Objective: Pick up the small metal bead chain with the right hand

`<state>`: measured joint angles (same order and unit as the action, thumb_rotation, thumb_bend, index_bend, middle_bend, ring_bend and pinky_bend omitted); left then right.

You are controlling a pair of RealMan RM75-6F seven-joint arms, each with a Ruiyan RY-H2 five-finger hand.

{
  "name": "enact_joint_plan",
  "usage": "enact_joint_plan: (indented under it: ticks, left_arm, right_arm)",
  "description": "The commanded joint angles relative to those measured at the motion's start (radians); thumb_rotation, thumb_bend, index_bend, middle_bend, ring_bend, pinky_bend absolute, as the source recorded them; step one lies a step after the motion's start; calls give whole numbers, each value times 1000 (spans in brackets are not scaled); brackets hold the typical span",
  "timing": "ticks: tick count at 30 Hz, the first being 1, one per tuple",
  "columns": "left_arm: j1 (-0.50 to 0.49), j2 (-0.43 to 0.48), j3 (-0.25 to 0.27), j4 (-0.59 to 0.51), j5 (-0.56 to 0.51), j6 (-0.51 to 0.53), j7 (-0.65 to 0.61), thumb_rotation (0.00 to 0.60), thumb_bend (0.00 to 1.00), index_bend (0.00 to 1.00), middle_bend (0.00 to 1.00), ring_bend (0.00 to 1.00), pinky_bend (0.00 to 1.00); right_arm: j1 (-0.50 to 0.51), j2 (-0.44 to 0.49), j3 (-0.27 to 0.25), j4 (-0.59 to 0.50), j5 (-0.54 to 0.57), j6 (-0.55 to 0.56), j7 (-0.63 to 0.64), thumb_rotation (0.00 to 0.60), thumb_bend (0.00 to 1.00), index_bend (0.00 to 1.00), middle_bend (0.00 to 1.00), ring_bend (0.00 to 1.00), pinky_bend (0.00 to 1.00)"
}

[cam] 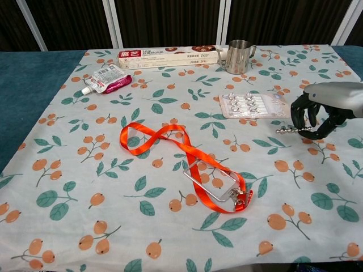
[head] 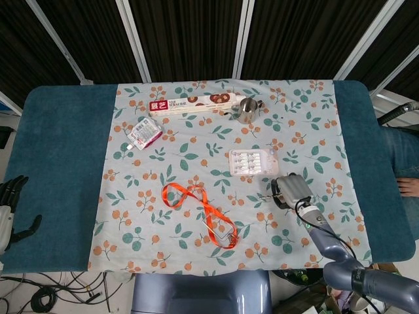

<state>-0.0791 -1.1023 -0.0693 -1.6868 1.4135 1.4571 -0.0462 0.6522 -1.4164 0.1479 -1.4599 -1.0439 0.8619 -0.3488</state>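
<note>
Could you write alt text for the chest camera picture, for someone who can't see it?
The robot's right hand holds a small metal bead chain above a floral tablecloth. An orange lanyard lies mid-table.

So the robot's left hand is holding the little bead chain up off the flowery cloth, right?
Not quite: it's the right hand holding the bead chain up off the flowery cloth, as the chest view shows. The left hand sits far off at the table's edge.
</note>
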Motion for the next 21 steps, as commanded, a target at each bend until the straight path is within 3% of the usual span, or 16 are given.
enact_joint_plan:
  ticks: [1,11,21]
  left_arm:
    - [0,0,0,-1,1,0,0,600,337,0,37,3,0]
    - [0,1,-1,-3,0,0,-4,600,337,0,37,3,0]
    - [0,3,-1,-3,0,-1,-12,600,337,0,37,3,0]
  right_arm:
    - [21,13,15,-3,44,19,-65,600,390,594,468,476,291]
    - [123,59,94,-73,241,-9,-177,600,390,594,468,477,291]
    - [243,101,189,-192,441,0,-202,600,390,597,469,480,291]
